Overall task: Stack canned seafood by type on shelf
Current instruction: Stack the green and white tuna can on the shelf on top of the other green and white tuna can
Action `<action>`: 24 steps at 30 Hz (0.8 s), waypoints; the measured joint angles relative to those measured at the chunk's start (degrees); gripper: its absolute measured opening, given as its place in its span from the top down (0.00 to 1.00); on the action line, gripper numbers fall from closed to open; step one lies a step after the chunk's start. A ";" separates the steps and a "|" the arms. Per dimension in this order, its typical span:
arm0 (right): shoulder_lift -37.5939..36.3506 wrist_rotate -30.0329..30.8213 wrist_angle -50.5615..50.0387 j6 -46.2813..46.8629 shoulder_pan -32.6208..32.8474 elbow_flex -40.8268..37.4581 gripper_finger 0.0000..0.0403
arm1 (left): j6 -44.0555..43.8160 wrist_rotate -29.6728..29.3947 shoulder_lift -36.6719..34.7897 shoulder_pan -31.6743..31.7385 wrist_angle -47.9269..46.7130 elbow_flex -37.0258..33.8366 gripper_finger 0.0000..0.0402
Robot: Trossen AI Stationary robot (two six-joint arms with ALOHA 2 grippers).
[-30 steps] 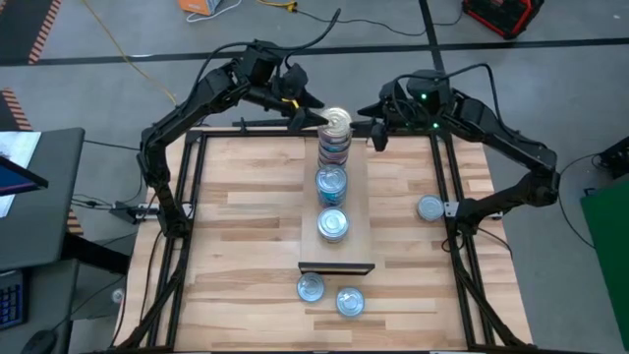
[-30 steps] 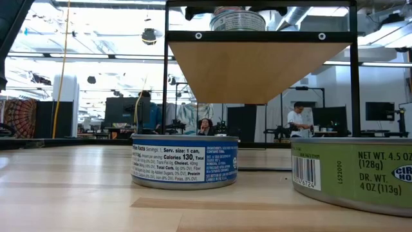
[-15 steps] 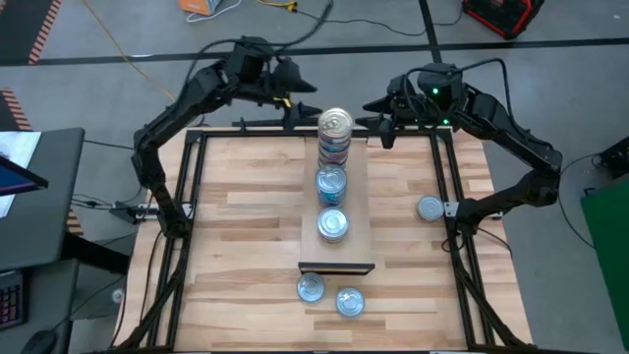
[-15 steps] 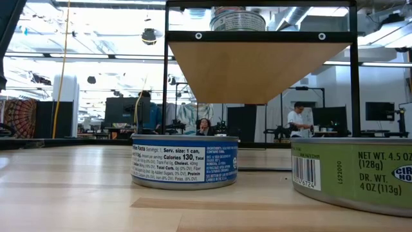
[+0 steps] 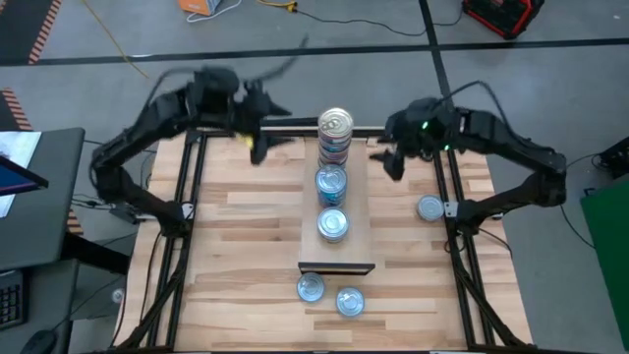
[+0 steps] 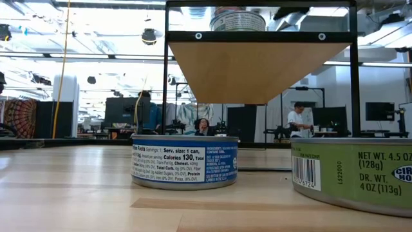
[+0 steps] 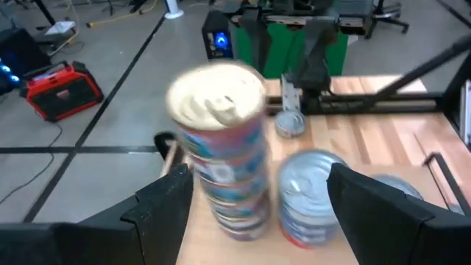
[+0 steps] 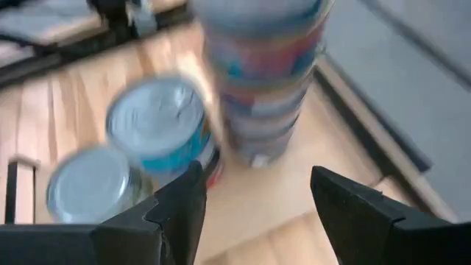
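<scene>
A tall stack of tins [image 5: 334, 146] with a silver-topped tin [image 5: 335, 122] on top stands at the far end of the light-wood shelf [image 5: 357, 211]. Two blue-topped tins [image 5: 331, 182] [image 5: 333, 225] stand nearer on the shelf. My left gripper [image 5: 261, 144] hangs open to the stack's left. Its wrist view shows the stack [image 7: 221, 154] between and beyond the fingers of this gripper [image 7: 259, 177]. My right gripper [image 5: 389, 159] is open to the stack's right [image 8: 257, 177] and faces the stack [image 8: 261, 73].
Two blue-topped tins [image 5: 311, 287] [image 5: 350, 301] sit on the striped tabletop before the shelf's dark near end [image 5: 336, 266]. Another tin [image 5: 429, 207] lies by the right frame rail. The low view shows a blue-labelled tin [image 6: 185, 161] and a green-labelled tin [image 6: 357, 171].
My left gripper has drawn back from the silver-topped tin on the stack and swung quickly toward the table's left edge and a little nearer. My right gripper has moved toward the near edge, beside the stack. The stack has stayed in place.
</scene>
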 joint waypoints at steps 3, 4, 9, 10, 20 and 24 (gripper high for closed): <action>-1.46 0.45 -0.32 3.37 2.41 -5.30 0.33 | -2.48 -3.13 -5.28 -4.29 6.96 -12.26 0.25; -2.07 0.47 -0.33 4.55 3.08 -7.15 0.33 | -3.80 -3.80 -7.12 -5.62 9.95 -16.38 0.25; -4.18 0.75 -0.67 12.25 8.52 -17.56 0.33 | -11.06 -5.77 -14.62 -12.48 23.20 -34.94 0.25; -4.47 0.84 -0.64 14.37 9.71 -19.78 0.33 | -12.34 -6.09 -15.56 -13.76 25.01 -37.94 0.25; -4.44 6.07 -2.24 39.06 20.27 -37.19 0.33 | -19.31 -14.99 -21.22 -24.98 42.14 -60.99 0.25; -4.44 8.94 -5.14 45.47 20.46 -41.64 0.33 | -20.42 -17.25 -21.24 -27.49 44.88 -64.66 0.25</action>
